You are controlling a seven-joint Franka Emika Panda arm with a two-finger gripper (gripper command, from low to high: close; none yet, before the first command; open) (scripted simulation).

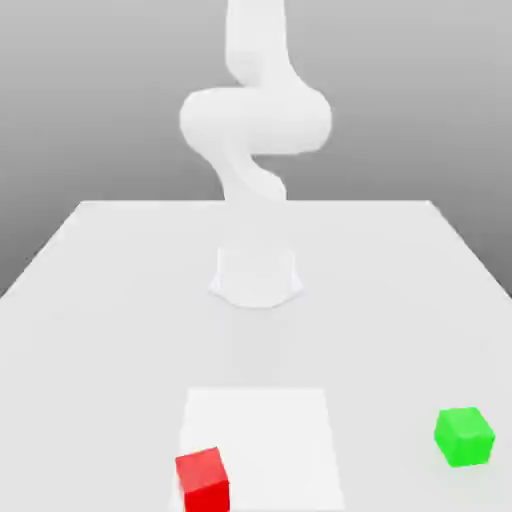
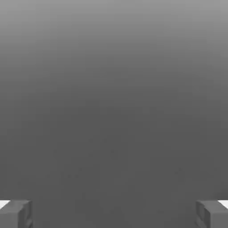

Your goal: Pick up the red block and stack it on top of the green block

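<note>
Bright red and matte, the red block [image 1: 203,483] looks stiff and probably light, unlikely to slip if pinched squarely across two opposite side faces. It sits near, left of centre in the exterior view, at the pale square patch [image 1: 265,440]; the green block [image 1: 464,437] lies well apart to the right. Far back, the arm [image 1: 256,120] rises from its base, bent. The gripper [image 2: 114,214] is released, fingers spread wide with nothing between.
</note>
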